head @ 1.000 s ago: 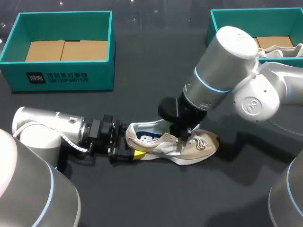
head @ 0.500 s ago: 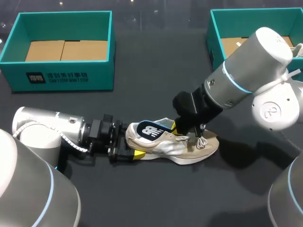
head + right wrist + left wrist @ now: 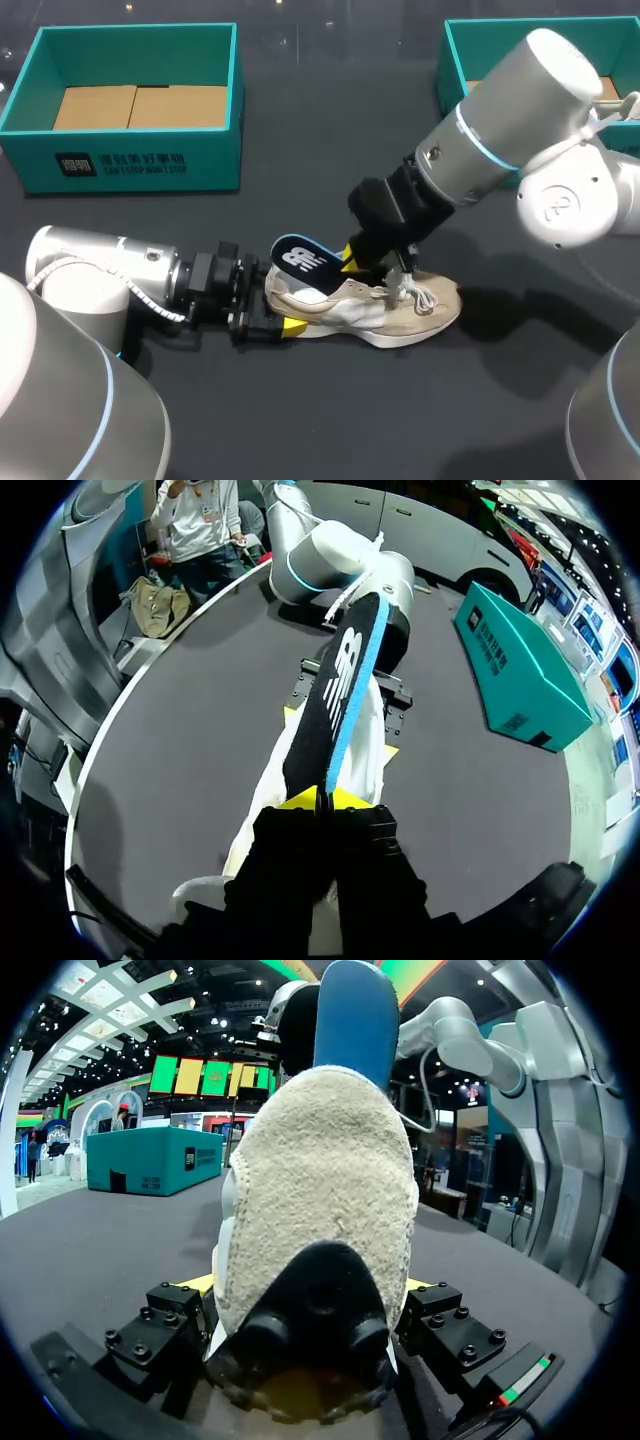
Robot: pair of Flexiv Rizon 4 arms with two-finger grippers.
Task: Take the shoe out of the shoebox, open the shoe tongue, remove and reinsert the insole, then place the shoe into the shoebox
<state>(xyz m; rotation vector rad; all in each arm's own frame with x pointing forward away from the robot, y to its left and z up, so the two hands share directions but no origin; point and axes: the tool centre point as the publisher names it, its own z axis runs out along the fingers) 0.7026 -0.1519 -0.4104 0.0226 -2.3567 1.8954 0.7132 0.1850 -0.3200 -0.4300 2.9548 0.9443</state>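
In the lower left of the frame my left gripper (image 3: pixel 266 301) has not budged. Its jaws stand a little apart, clamped on the heel of the shoe (image 3: pixel 400 318), which lies on its sole at lower centre. What changed is the insole (image 3: pixel 302 262): a second ago it lay flat inside, and now it slants up above the collar. It is pinched at one end in the closed jaws of my right gripper (image 3: pixel 350 262), which has risen. I judge removal nearly done, with reinsertion next.

The shoe (image 3: pixel 385 318) was beige and off-white; insole (image 3: pixel 303 262) dark navy with white mark and blue edge; shoebox (image 3: pixel 140 160) teal; table (image 3: pixel 300 420) dark grey
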